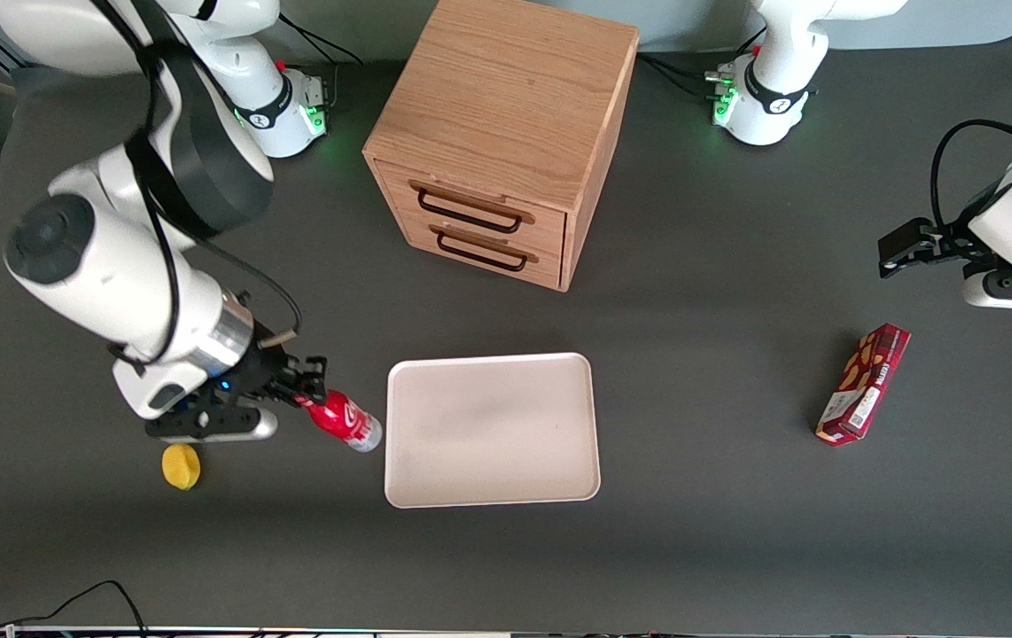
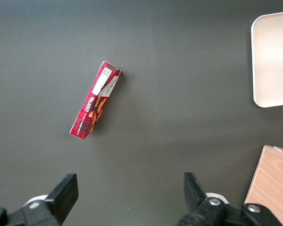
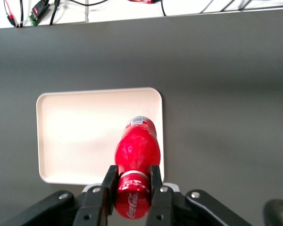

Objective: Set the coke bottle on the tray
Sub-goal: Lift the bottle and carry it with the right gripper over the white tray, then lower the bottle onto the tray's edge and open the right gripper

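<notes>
My gripper (image 1: 304, 383) is shut on the red cap end of the coke bottle (image 1: 346, 421), a small red bottle with white script and a clear silvery base. It holds the bottle tilted, base down, beside the tray's edge toward the working arm's end of the table. In the right wrist view the fingers (image 3: 109, 181) clamp the bottle's neck (image 3: 134, 181), and the bottle's body (image 3: 137, 148) hangs over the tray (image 3: 80, 136). The pale pinkish-cream tray (image 1: 493, 430) lies flat on the dark table, in front of the wooden drawer cabinet, nearer the front camera.
A wooden cabinet (image 1: 506, 133) with two drawers stands farther from the camera than the tray. A small yellow object (image 1: 180, 466) lies near the gripper, nearer the camera. A dark red snack box (image 1: 863, 383) lies toward the parked arm's end and shows in the left wrist view (image 2: 94, 105).
</notes>
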Robot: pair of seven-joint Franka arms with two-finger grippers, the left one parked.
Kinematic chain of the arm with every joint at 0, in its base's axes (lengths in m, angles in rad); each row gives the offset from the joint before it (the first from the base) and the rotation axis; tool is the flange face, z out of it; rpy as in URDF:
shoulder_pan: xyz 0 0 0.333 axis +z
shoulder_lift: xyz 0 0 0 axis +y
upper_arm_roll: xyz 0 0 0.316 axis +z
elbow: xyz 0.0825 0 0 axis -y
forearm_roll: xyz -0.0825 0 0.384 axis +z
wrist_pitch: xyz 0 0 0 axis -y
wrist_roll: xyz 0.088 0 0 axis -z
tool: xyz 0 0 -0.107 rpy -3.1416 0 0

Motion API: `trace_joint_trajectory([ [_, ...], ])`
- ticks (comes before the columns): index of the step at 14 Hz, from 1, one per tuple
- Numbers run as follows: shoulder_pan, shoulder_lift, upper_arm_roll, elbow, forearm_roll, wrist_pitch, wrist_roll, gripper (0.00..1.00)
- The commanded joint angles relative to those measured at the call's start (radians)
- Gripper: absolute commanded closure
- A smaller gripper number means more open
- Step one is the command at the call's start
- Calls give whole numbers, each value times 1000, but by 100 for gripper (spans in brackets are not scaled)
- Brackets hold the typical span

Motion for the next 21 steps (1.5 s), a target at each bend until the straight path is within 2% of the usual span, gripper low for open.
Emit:
trace_joint_trajectory([
  [1, 32, 118, -11, 94, -15, 59, 30, 100],
  [5, 69, 185, -41, 87, -29, 116, 54, 100],
  [10, 69, 224, -47, -1, -36, 240, 65, 100],
  [14, 69, 254, -47, -2, -35, 265, 65, 100],
  [15, 69, 254, -47, -2, -33, 265, 66, 89],
  [16, 69, 254, -47, -2, -32, 265, 66, 54],
  [18, 66, 248, -47, -1, -33, 265, 66, 22],
  [20, 64, 233, -47, 1, -32, 262, 73, 5],
  [21, 63, 222, -47, 7, -33, 256, 85, 3],
])
